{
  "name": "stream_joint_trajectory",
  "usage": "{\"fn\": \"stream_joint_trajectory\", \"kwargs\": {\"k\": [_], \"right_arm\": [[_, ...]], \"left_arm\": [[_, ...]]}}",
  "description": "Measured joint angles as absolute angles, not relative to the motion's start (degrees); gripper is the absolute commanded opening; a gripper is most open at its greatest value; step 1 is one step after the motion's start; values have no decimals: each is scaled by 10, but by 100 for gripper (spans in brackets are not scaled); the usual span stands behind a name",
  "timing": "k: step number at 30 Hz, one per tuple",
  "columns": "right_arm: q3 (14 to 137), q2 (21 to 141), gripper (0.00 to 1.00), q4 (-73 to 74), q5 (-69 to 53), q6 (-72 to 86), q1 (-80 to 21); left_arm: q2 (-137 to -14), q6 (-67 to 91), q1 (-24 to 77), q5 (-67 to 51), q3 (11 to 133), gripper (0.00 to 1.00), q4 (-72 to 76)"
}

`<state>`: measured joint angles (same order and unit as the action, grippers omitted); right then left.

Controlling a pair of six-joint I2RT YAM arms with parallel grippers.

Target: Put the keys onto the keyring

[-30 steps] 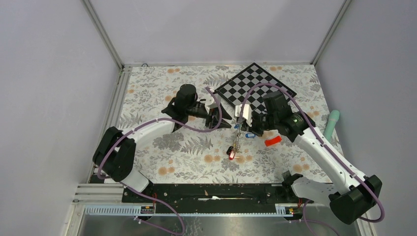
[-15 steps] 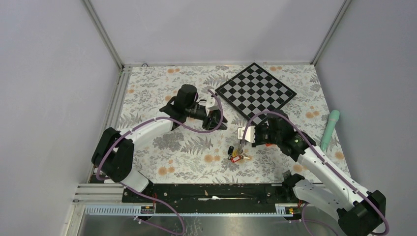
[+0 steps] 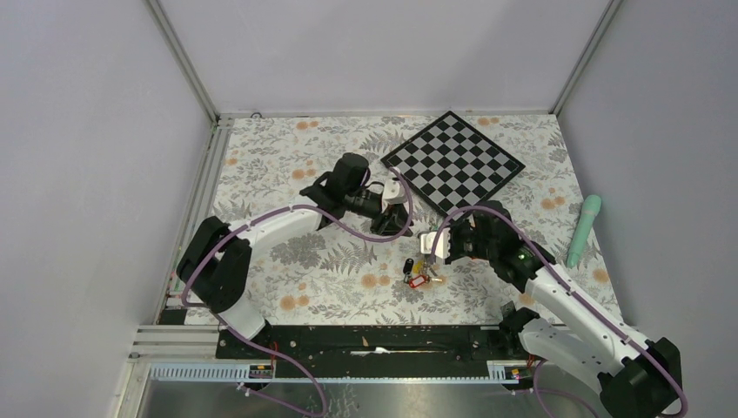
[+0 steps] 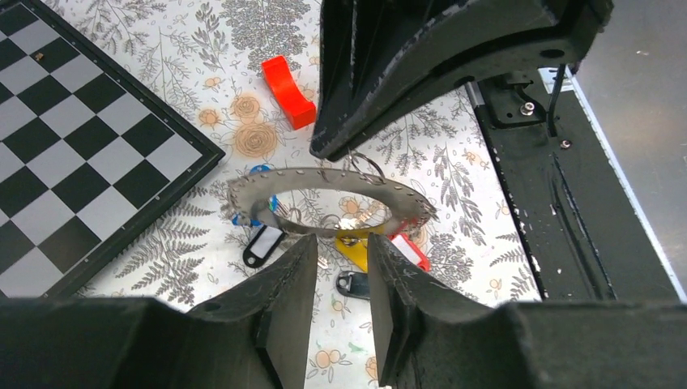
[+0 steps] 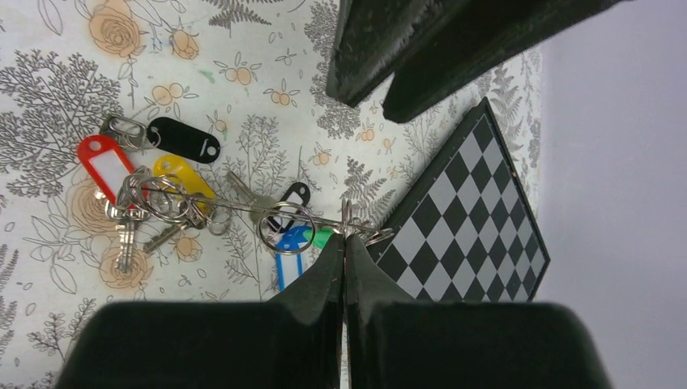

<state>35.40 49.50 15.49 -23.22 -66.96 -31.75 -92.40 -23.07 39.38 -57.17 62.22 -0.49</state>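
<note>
top external: we've lowered the flat dark-grey metal keyring, clamped in the right gripper; left gripper, narrowly parted, approaches for threading.

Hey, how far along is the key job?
Done: red key, yellow key and blue key look threaded on the keyring. In hand: right tool is shut on the ring; left tool, open, sits at its other edge. Remaining: a black-tagged key seems loose on the table.

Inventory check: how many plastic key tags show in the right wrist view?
6: red tag, black tag, yellow tag at left; white-faced tag, blue tag, green tag by the right gripper. More may hide.
</note>
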Motion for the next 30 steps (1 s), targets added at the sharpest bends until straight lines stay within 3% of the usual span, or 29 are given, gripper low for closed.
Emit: {"fn": "stream_joint_trajectory", "kwargs": {"k": [8, 17, 30], "right_arm": [[376, 526, 0, 157, -269, -620, -318], [402, 555, 0, 160, -305, -551, -318], [403, 566, 0, 160, -319, -509, -318]], "left_arm": [[-950, -285, 410, -570, 647, 32, -34], [-951, -320, 415, -577, 647, 38, -39], [-951, -321, 420, -582, 641, 27, -29]]}}
